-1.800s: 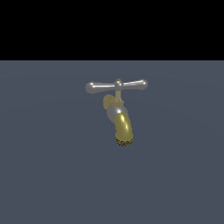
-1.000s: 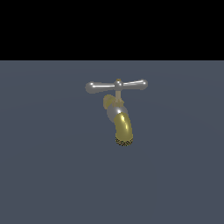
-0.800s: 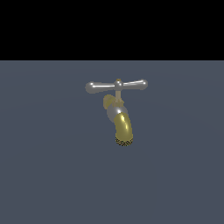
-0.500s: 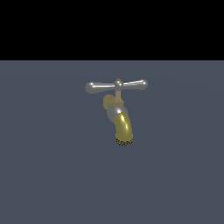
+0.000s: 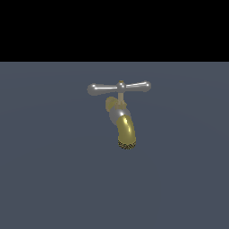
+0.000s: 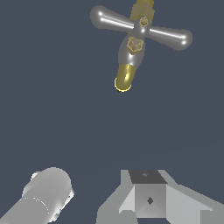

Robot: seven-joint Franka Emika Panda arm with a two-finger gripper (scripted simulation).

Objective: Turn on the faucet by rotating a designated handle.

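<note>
Faucet point(image 5: 120, 117) stands alone on the dark grey floor point(image 5: 49, 179), its silver handle point(image 5: 119, 87) lying level across the thin brass stem, the curved brass-yellow spout point(image 5: 126, 130) hanging below. Seen from the wrist, the faucet point(image 6: 131, 48) and its handle point(image 6: 141, 29) sit well apart from the gripper point(image 6: 148, 199) (only its grey housing shows). How wide the gripper's jaws stand cannot be told; nothing visible touches the handle.

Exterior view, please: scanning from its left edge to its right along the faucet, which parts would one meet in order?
Rounded left end of the shiny silver-grey crossbar handle → thin brass stem → rounded right end of that handle. The curved brass-yellow spout hangs below, overlapping the stem's span, so it is left unplaced.
</note>
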